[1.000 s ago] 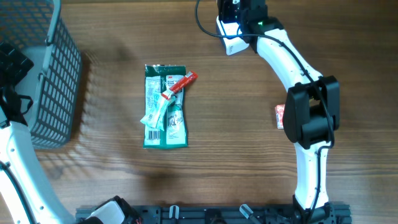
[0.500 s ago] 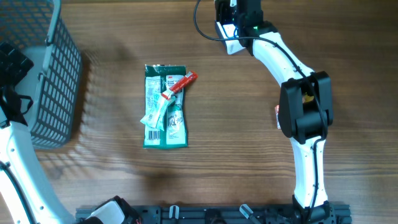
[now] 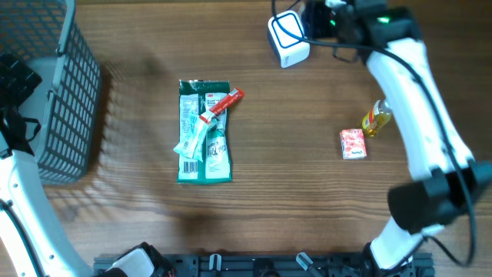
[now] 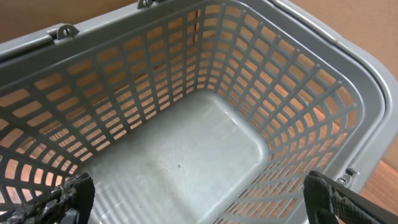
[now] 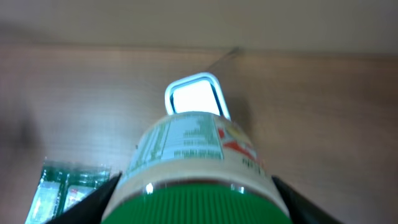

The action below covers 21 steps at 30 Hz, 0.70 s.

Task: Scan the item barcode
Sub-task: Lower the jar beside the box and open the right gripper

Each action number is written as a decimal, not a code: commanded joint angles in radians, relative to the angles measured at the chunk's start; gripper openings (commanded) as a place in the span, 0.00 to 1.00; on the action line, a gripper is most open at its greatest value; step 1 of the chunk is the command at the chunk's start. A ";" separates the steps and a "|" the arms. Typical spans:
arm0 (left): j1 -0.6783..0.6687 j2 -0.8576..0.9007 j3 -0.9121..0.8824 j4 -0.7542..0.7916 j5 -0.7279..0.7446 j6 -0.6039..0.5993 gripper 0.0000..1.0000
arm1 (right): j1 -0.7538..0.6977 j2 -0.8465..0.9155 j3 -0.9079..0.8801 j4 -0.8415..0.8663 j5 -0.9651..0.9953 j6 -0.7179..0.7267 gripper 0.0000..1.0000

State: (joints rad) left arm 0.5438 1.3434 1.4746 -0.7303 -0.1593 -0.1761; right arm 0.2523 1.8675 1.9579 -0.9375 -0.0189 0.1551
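In the right wrist view my right gripper is shut on a jar with a green ribbed lid and a cream label with a printed panel; no barcode shows. Just beyond the jar lies the white scanner with its bright window. From overhead the scanner sits at the table's far edge, and the right gripper hangs just right of it. The jar is mostly hidden there. My left gripper stands wide open over the grey basket, holding nothing.
The basket stands at the far left. Green packets with a red-and-white tube on top lie mid-table. A small red box and a yellow bottle lie on the right, beside the right arm.
The right arm has swung to the right, carrying the jar off the scanner to its right side and uncovering the red box and yellow bottle. The left arm has not moved.
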 commanded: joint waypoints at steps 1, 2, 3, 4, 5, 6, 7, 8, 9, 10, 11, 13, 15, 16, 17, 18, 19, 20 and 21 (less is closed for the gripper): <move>0.004 -0.002 0.006 0.003 0.005 0.019 1.00 | 0.003 0.016 -0.014 -0.221 -0.045 0.035 0.27; 0.004 -0.002 0.006 0.003 0.005 0.019 1.00 | 0.003 0.022 -0.039 -0.274 -0.066 0.036 0.28; 0.004 -0.002 0.006 0.003 0.005 0.019 1.00 | 0.003 0.026 -0.074 -0.302 -0.091 0.036 0.27; 0.004 -0.002 0.006 0.003 0.005 0.019 1.00 | 0.003 0.027 -0.117 -0.306 -0.117 0.036 0.28; 0.004 -0.002 0.006 0.003 0.005 0.019 1.00 | 0.004 0.027 -0.159 -0.303 -0.136 0.043 0.28; 0.004 -0.002 0.006 0.003 0.005 0.019 1.00 | 0.004 0.027 -0.201 -0.297 -0.140 0.061 0.28; 0.004 -0.002 0.006 0.003 0.005 0.019 1.00 | 0.004 0.027 -0.257 -0.286 -0.139 0.085 0.28; 0.004 -0.002 0.006 0.003 0.005 0.019 1.00 | 0.004 0.027 -0.319 -0.278 -0.140 0.089 0.28; 0.004 -0.002 0.006 0.003 0.005 0.019 1.00 | 0.004 0.027 -0.360 -0.269 -0.140 0.093 0.28; 0.004 -0.002 0.006 0.003 0.005 0.019 1.00 | 0.004 0.027 -0.421 -0.240 -0.140 0.102 0.28; 0.004 -0.002 0.006 0.003 0.005 0.019 1.00 | 0.004 0.027 -0.456 -0.215 -0.139 0.110 0.30; 0.004 -0.002 0.006 0.003 0.005 0.019 1.00 | 0.005 0.027 -0.536 -0.133 -0.139 0.109 0.32; 0.004 -0.002 0.006 0.003 0.005 0.019 1.00 | 0.005 0.027 -0.578 -0.086 -0.133 0.105 0.35; 0.004 -0.002 0.006 0.003 0.005 0.019 1.00 | 0.005 0.027 -0.592 -0.065 -0.125 0.100 0.37; 0.004 -0.002 0.006 0.003 0.005 0.019 1.00 | 0.005 0.027 -0.603 -0.051 -0.111 0.093 0.39; 0.004 -0.002 0.006 0.003 0.005 0.019 1.00 | 0.005 0.027 -0.608 -0.048 -0.090 0.088 0.51; 0.004 -0.002 0.006 0.003 0.005 0.019 1.00 | 0.005 0.027 -0.608 -0.050 -0.074 0.087 0.54; 0.004 -0.002 0.006 0.003 0.005 0.019 1.00 | 0.005 0.027 -0.608 -0.050 -0.070 0.085 0.60; 0.004 -0.002 0.006 0.003 0.005 0.019 1.00 | 0.005 0.027 -0.608 -0.050 -0.071 0.081 0.66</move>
State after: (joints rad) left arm 0.5438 1.3434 1.4746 -0.7300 -0.1593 -0.1757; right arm 0.2527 1.8984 1.3502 -0.9897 -0.1219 0.2413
